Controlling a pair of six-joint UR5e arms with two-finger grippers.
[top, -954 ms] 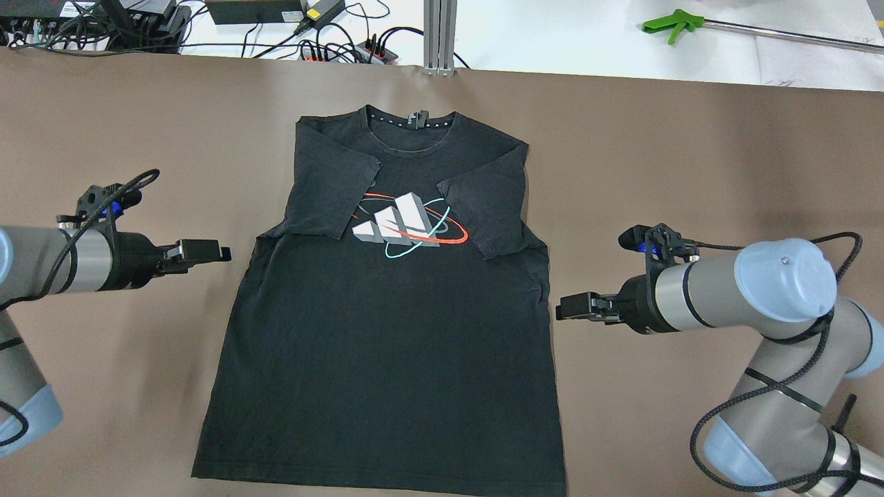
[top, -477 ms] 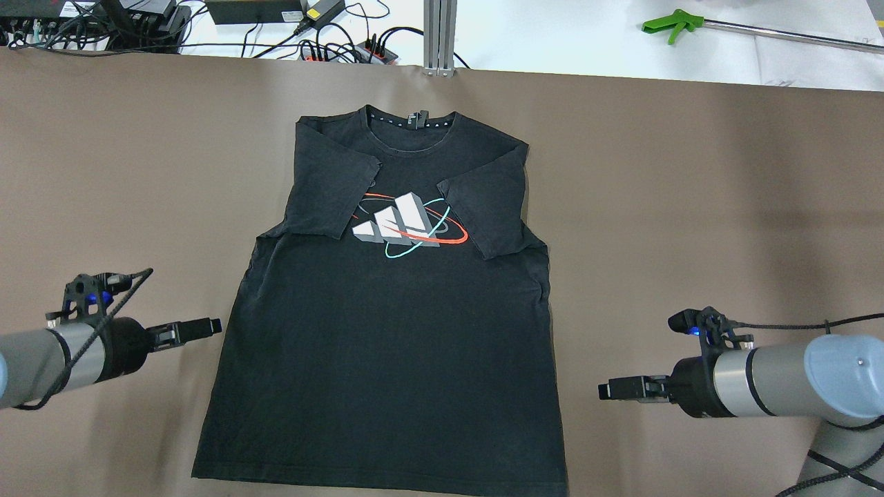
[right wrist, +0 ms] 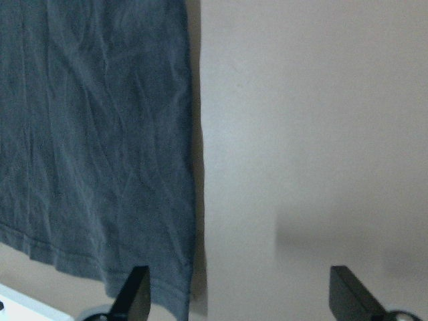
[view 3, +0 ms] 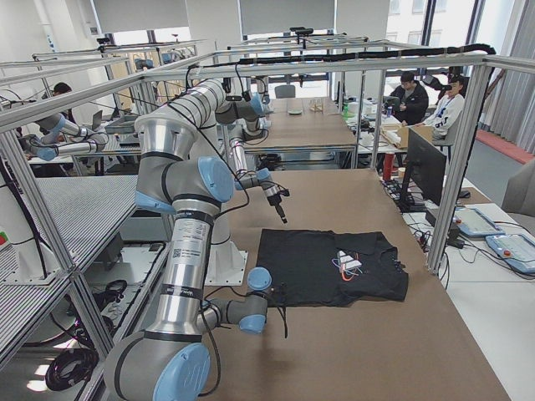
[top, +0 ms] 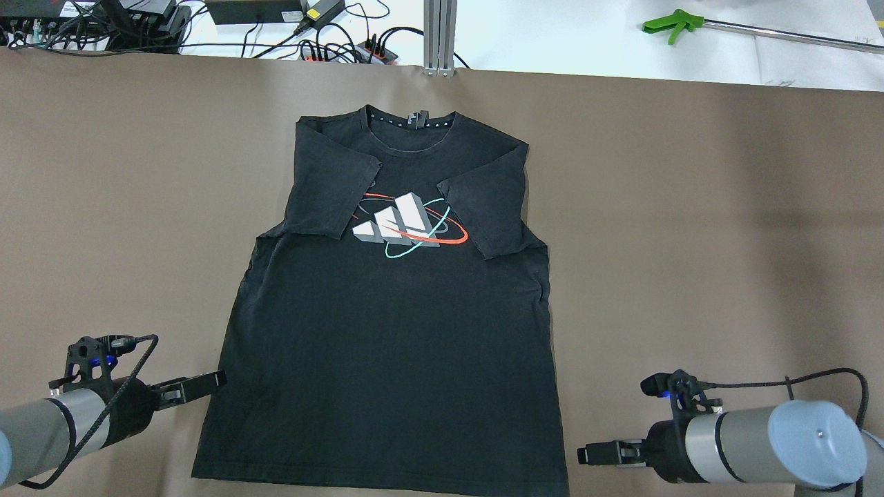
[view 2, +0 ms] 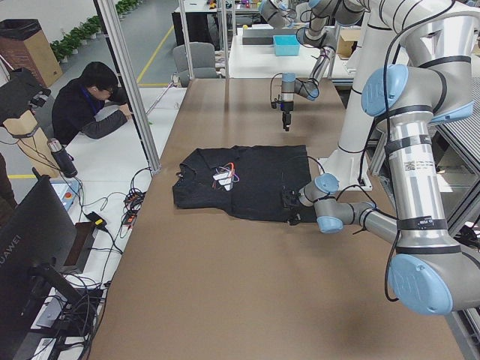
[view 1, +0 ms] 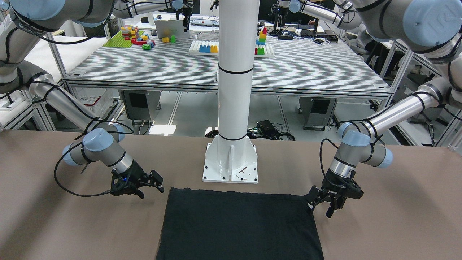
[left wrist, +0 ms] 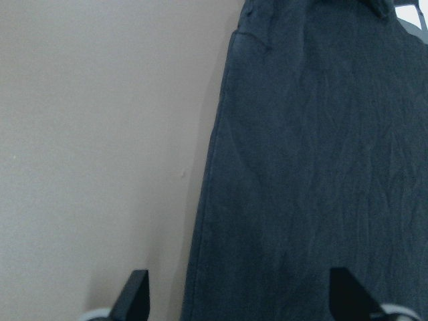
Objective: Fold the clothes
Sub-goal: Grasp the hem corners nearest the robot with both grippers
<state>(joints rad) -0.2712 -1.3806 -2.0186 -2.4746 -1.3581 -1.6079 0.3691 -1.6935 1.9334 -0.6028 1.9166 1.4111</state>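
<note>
Clothes (top: 387, 331) flat on desk (top: 690, 207), hem nearest white pillar (view 1: 231, 169), long axis running away from it | left claw (top: 214, 379) fingers apart, over the side edge on the pillar's left | right claw (top: 583, 455) fingers apart, just beside the opposite edge | we judge the right one nearer its hem corner.

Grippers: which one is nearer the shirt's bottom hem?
The right gripper, beside the hem corner of the shirt; the left gripper sits farther up the side edge.
</note>
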